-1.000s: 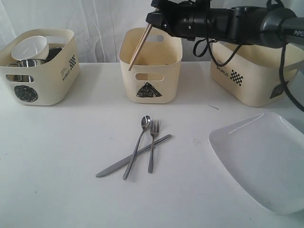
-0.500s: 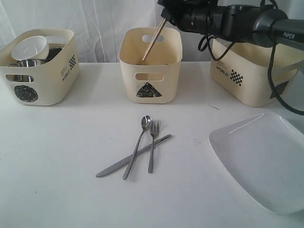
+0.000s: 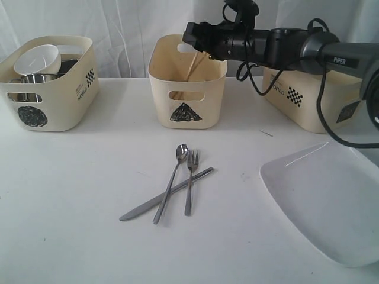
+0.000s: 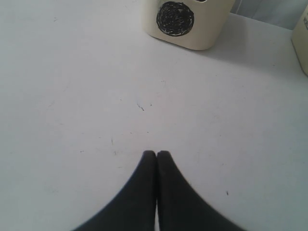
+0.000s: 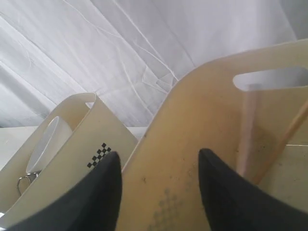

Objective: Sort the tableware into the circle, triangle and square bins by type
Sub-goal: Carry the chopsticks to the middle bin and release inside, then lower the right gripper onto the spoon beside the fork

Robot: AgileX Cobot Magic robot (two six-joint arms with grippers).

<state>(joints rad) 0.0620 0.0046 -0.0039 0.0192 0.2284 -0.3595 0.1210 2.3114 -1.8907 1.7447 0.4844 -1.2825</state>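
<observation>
My right gripper (image 3: pixel 198 36) hangs open over the triangle bin (image 3: pixel 160 89), with nothing between its fingers. The wooden chopsticks (image 3: pixel 192 66) lean free inside that bin; the right wrist view shows them (image 5: pixel 288 137) against its inner wall (image 5: pixel 202 120). A steel spoon (image 3: pixel 182 151), fork (image 3: pixel 192 160) and knife (image 3: pixel 139 211) lie crossed on the middle of the table. The large white plate (image 3: pixel 325 195) sits at the front right. The circle bin (image 3: pixel 59 89) holds a white bowl (image 3: pixel 38 59) and steel ware. My left gripper (image 4: pixel 157 153) is shut and empty, just above bare table.
The square bin (image 3: pixel 308 109) stands at the back right, partly behind my right arm and its cables. A white curtain hangs behind the bins. In the left wrist view the circle bin (image 4: pixel 183 29) is some way ahead of the shut fingers.
The right gripper has opened and let go of the chopsticks, which now rest inside the triangle bin. It also shifted left and lower over that bin. The left gripper has not moved.
</observation>
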